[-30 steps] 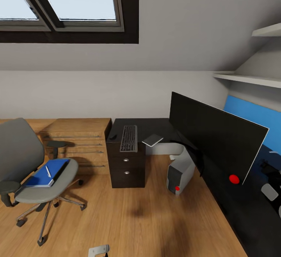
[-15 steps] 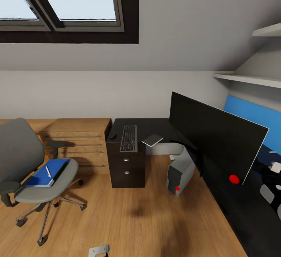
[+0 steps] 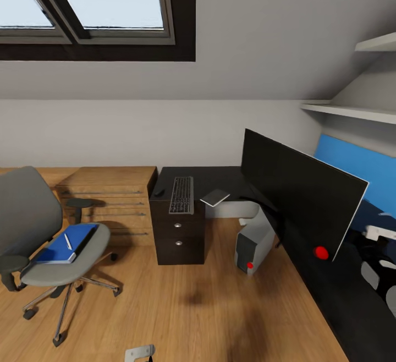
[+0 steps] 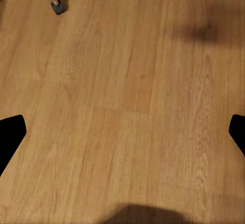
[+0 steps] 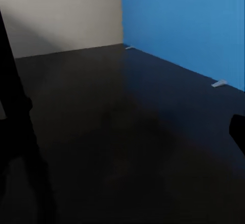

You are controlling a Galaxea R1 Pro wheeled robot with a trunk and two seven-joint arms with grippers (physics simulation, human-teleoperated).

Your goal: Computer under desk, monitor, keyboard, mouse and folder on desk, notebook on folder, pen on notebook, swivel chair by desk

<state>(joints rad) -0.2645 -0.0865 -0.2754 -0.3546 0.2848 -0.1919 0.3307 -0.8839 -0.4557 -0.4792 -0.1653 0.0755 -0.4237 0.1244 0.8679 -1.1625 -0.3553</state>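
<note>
The black monitor [image 3: 302, 197] stands slanted on the right wing of the black desk [image 3: 220, 177]. Behind its right edge my right arm [image 3: 378, 265] reaches over the desk top [image 5: 127, 147]; my right gripper [image 5: 122, 132] is open, and the monitor's dark edge [image 5: 20, 132] lies along one side of it. On the desk's far end lie the keyboard [image 3: 181, 195], the mouse [image 3: 159, 192] and the grey notebook [image 3: 215, 197]. The computer [image 3: 254, 243] stands on the floor under the desk. The swivel chair [image 3: 33, 224] holds the blue folder [image 3: 58, 247] with the white pen [image 3: 67, 241] on it. My left gripper [image 4: 122, 132] is open over bare floor.
A light wooden drawer chest [image 3: 113, 199] stands between the chair and the desk's drawer unit [image 3: 179, 238]. A blue wall panel [image 3: 357, 166] backs the desk, with white shelves [image 3: 352, 110] above. A chair caster [image 4: 57, 5] is near my left gripper. Open wooden floor [image 3: 187, 307] lies ahead.
The monitor has swung: its right edge and red dot have shifted left. My right arm behind it has moved up and left. The camera, chair and other things have not moved.
</note>
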